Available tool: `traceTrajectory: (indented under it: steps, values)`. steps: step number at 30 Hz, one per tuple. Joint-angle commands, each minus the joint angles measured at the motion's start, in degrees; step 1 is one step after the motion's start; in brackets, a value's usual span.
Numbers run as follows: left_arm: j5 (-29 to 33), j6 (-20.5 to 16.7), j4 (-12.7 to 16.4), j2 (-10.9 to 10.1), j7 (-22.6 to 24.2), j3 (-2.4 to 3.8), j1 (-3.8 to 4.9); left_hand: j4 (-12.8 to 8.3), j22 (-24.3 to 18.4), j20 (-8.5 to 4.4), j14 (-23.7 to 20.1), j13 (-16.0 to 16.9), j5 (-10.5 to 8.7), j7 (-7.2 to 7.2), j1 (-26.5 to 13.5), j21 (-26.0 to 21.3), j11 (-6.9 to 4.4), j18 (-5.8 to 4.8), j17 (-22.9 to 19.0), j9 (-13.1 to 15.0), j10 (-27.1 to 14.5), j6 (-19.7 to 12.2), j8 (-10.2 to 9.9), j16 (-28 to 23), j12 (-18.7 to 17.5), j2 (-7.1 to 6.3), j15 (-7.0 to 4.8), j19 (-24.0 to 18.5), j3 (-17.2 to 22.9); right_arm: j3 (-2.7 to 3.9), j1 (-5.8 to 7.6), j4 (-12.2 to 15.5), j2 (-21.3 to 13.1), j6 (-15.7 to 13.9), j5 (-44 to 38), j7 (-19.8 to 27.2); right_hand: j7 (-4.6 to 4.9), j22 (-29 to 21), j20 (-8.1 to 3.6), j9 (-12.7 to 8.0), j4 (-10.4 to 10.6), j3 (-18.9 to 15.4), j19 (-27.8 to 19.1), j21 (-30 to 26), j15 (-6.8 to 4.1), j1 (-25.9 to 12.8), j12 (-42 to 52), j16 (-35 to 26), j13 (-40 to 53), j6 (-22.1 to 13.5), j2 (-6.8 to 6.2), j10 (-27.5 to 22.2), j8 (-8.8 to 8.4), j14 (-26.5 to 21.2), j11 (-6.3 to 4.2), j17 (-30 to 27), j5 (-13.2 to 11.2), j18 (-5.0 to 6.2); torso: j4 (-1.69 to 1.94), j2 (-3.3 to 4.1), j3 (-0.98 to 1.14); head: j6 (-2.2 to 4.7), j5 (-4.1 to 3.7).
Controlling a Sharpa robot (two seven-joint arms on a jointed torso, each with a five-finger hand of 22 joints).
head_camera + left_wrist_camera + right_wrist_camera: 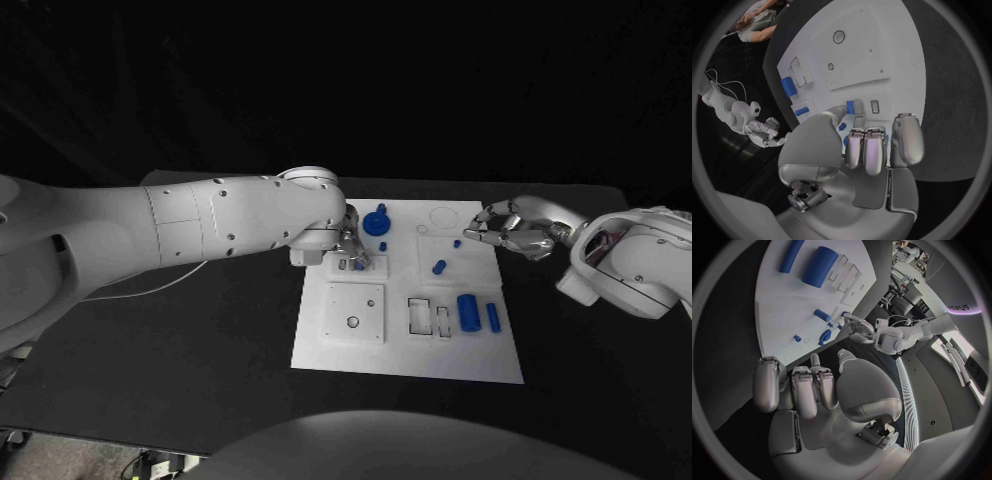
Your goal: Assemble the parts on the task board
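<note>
board (pixel 411 355): most parts (pixel 469 310) loose, assembly barely begun | left robot hand (pixel 351 250): pinching small part at board | right robot hand (pixel 505 230): curled, empty

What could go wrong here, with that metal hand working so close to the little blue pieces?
The left hand seems to pinch a small blue part over the task board; it might slip out or seat crooked. The blue gear-like piece beside the fingers could get nudged. The right hand hovers at the board's edge and could bump it.
</note>
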Motion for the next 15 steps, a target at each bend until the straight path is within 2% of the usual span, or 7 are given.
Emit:
traceTrajectory:
  steps: [1,4,9,15]
  values:
    - [0.3,0.4,0.1,0.1,-8.4,-0.1,-0.22,0.0,-0.1,0.14,5.6,13.4,0.23,-0.53,0.2,-0.4,-0.11,0.96,14.1,0.0,4.7,0.2,-0.4,-0.3,-0.4,0.55,-0.15,-0.4,0.4,-0.01,-0.05,0.0,0.0,0.9,-0.2,-0.1,-0.11,10.3,-0.08,-0.1,0.0,-0.3,-0.5,-0.2,0.49,0.6,0.0,0.2,15.1,-0.4,-0.2,6.2,-0.26,6.1,0.42,15.1,0.3,0.5,0.0,-0.01,0.0,0.0,0.0]
    - [0.3,-0.4,0.3,0.0,-8.2,-0.1,-0.22,-0.1,-0.2,0.16,5.6,13.3,0.43,-0.52,0.3,-0.5,-0.1,0.96,14.1,0.0,4.6,0.2,-0.4,-0.3,-0.4,0.66,-0.13,-0.5,0.7,-0.01,-0.05,0.0,0.0,0.8,-0.2,-0.1,-0.11,10.3,-0.08,-0.1,0.0,-0.3,-0.5,-0.2,0.49,0.6,0.0,0.2,15.1,-0.4,-0.2,6.2,-0.26,6.1,0.42,15.1,0.3,0.5,0.01,0.01,-0.01,0.0,-0.05]
    - [-0.1,-2.4,0.7,-0.4,-7.3,-0.08,-0.22,-0.9,0.0,0.2,5.6,13.3,2.47,-0.53,0.9,-0.6,-0.1,0.94,14.1,0.4,4.6,0.6,-0.4,-0.3,-0.5,0.5,-0.13,-0.3,2.0,-0.01,-0.05,0.1,-0.1,0.8,-0.2,0.0,-0.1,10.2,-0.08,-0.1,0.0,-0.3,-0.5,-0.3,0.49,0.6,0.0,0.2,15.1,-0.5,-0.17,6.2,-0.29,6.1,0.42,15.1,0.3,0.53,0.0,0.0,-0.03,0.0,-0.11]
    - [-0.4,-4.1,1.2,-1.0,-5.8,-0.04,-0.2,-2.2,0.3,0.08,5.7,13.3,2.34,-0.65,1.7,-0.5,-0.24,0.89,14.3,1.2,4.7,1.2,0.0,-0.1,-0.6,-0.18,-0.25,0.0,5.4,-0.01,-0.06,0.1,-0.2,0.7,-0.2,0.0,-0.1,10.2,-0.08,-0.1,0.0,-0.3,-0.5,-0.3,0.49,0.6,0.0,0.2,15.1,-0.5,-0.17,6.2,-0.29,6.1,0.42,15.1,0.3,0.53,-0.02,-0.01,0.0,0.0,-0.2]
